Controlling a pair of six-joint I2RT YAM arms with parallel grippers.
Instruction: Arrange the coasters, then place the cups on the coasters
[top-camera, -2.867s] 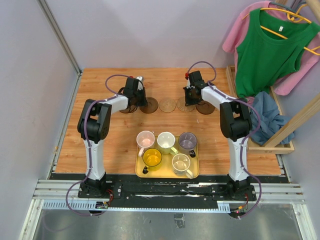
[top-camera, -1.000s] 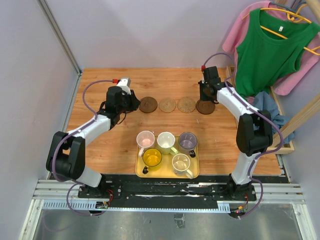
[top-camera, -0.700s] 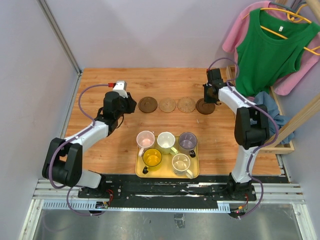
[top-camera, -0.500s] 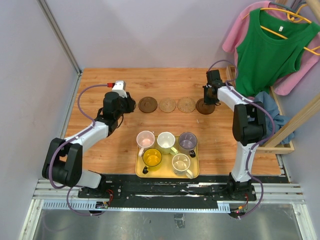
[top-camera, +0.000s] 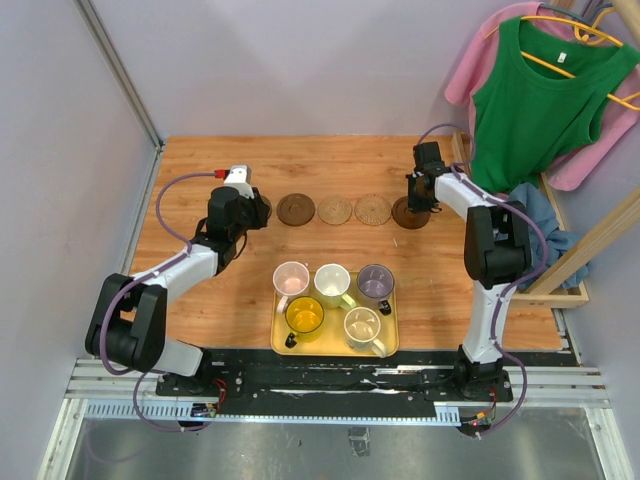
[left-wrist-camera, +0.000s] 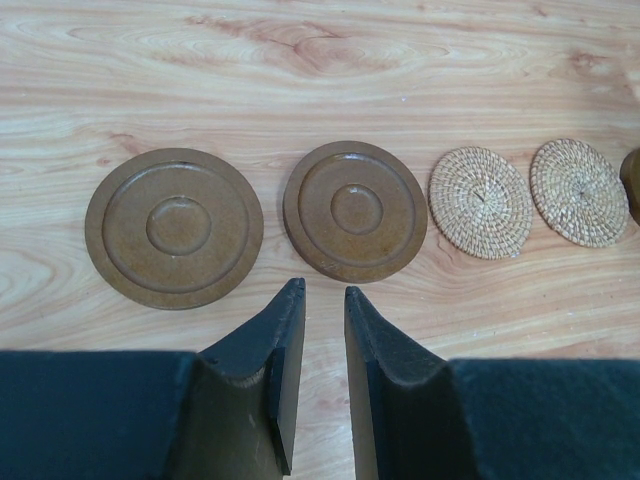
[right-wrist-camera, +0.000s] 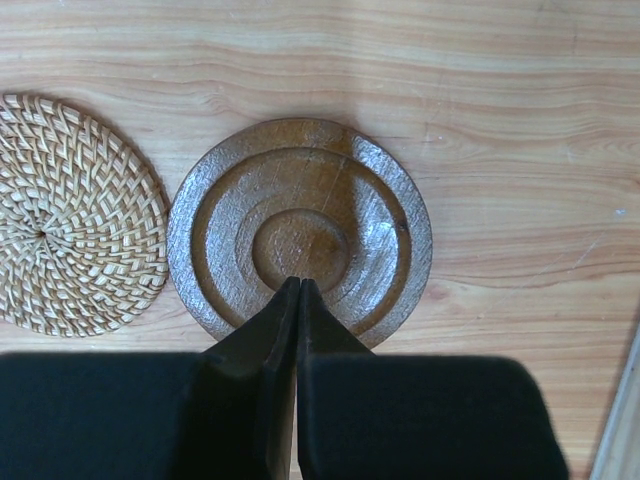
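Five coasters lie in a row across the table. The left wrist view has two dark brown coasters (left-wrist-camera: 174, 227) (left-wrist-camera: 355, 210) and two woven tan ones (left-wrist-camera: 480, 202) (left-wrist-camera: 579, 192). My left gripper (left-wrist-camera: 323, 288) hovers just short of the brown pair, its jaws slightly open with nothing between them. My right gripper (right-wrist-camera: 298, 285) is shut and empty, its tips over the middle of the row's right-end dark brown coaster (right-wrist-camera: 300, 225). Several cups stand on the yellow tray (top-camera: 335, 351): pink (top-camera: 291, 277), whitish (top-camera: 332, 282), grey-purple (top-camera: 376, 281), yellow (top-camera: 304, 315) and cream (top-camera: 363, 326).
A wooden rack (top-camera: 600, 240) stands on the table's right end, with a green top (top-camera: 535, 100), pink cloth and a blue cloth (top-camera: 535, 235). Grey walls close the left and far sides. Both arm bases sit at the near edge.
The right gripper has shut over the right-end coaster. The left gripper has drawn back left from the row, leaving the brown coasters lying on the table.
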